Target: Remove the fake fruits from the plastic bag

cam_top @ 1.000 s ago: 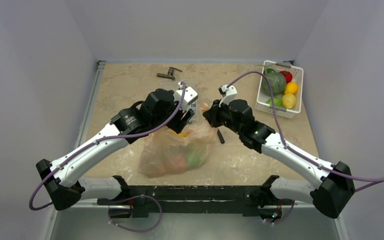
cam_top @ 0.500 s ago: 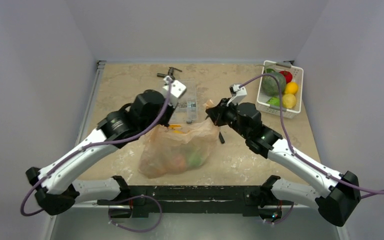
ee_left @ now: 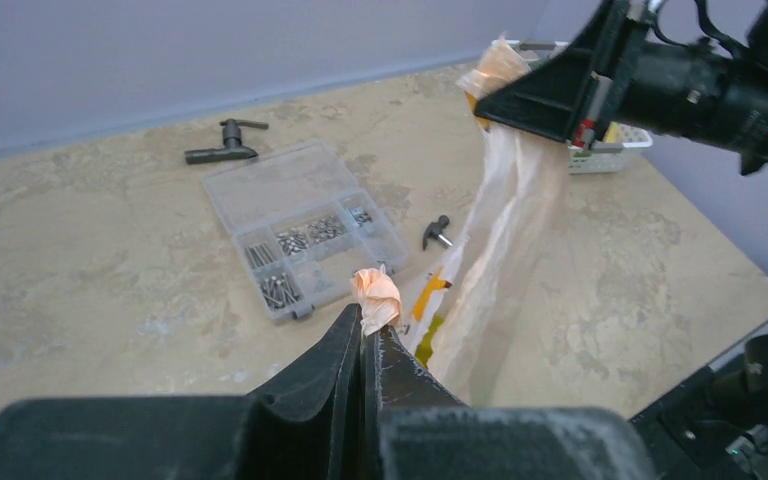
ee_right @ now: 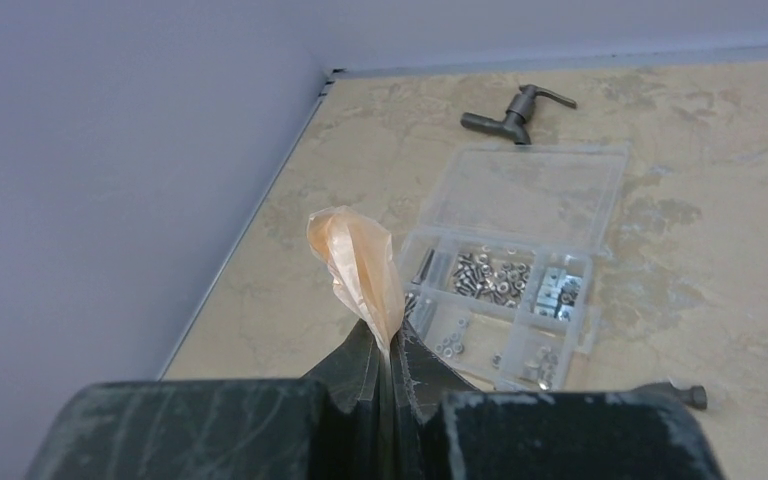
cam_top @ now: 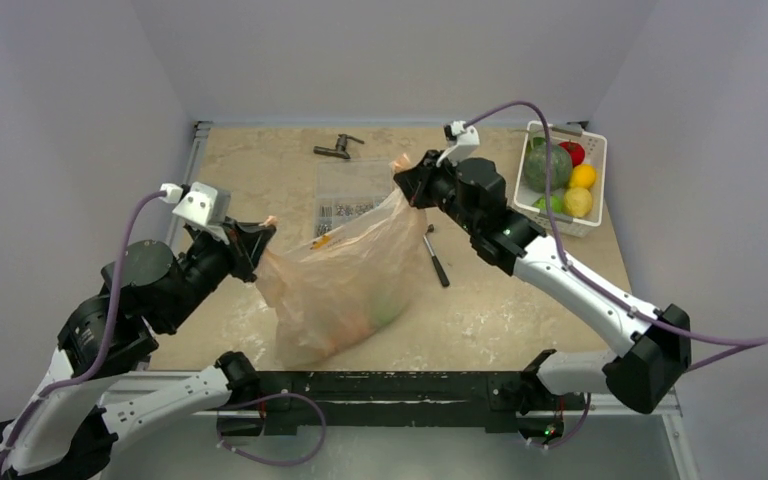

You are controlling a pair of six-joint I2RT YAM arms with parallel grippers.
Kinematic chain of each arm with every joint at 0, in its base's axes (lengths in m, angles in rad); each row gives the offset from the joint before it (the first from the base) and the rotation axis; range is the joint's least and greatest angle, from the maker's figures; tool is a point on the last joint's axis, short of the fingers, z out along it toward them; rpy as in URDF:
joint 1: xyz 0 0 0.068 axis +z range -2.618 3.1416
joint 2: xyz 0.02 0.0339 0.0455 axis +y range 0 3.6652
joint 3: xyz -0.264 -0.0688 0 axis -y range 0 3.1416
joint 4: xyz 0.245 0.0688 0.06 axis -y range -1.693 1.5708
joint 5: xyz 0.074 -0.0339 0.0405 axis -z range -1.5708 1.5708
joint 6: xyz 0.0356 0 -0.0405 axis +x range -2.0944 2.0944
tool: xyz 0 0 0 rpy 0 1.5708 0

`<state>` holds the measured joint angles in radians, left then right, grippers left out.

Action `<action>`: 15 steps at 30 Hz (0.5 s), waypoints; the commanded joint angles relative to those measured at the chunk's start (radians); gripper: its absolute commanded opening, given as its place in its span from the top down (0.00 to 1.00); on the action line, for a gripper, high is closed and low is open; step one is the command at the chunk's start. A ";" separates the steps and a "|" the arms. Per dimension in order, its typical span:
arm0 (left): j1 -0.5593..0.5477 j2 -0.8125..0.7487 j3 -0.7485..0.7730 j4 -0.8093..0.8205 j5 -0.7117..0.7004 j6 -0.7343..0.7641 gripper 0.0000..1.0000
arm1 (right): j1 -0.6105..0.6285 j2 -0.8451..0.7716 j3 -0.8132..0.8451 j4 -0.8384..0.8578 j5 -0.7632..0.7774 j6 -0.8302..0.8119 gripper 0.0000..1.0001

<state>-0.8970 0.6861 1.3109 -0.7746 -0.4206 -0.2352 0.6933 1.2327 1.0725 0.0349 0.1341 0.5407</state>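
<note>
From above you see a mottled beige stone-look table (cam_top: 260, 170) between grey walls (cam_top: 390, 60), the crinkly translucent plastic bag (cam_top: 345, 270) stretched mid-table, fake fruits (cam_top: 382, 308) inside; left wrist: left gripper (ee_left: 363, 330) clamped tight on a twisted handle (ee_left: 375, 295); right wrist: right gripper (ee_right: 390, 345) pinching the other, clear parts box (ee_right: 505, 270) beyond.

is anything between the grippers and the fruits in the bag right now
Yes, the plastic bag itself: the fake fruits lie low inside, behind its film. The left gripper and right gripper are each shut on an upper corner, neither inside the mouth.
</note>
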 commanded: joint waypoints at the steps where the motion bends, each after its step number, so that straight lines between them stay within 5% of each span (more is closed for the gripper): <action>1: 0.004 -0.035 -0.037 -0.023 0.137 -0.107 1.00 | 0.001 0.093 0.193 -0.032 -0.074 -0.090 1.00; 9: 0.004 -0.012 -0.134 0.141 0.347 -0.231 1.00 | 0.003 0.335 0.562 -0.209 -0.206 -0.151 1.00; 15: 0.004 0.012 -0.171 0.142 0.381 -0.294 1.00 | 0.011 0.434 0.715 -0.424 -0.142 -0.171 0.68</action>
<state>-0.8970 0.6998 1.1648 -0.6994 -0.1047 -0.4561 0.6956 1.6485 1.6829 -0.2188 -0.0296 0.4160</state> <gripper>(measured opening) 0.009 0.221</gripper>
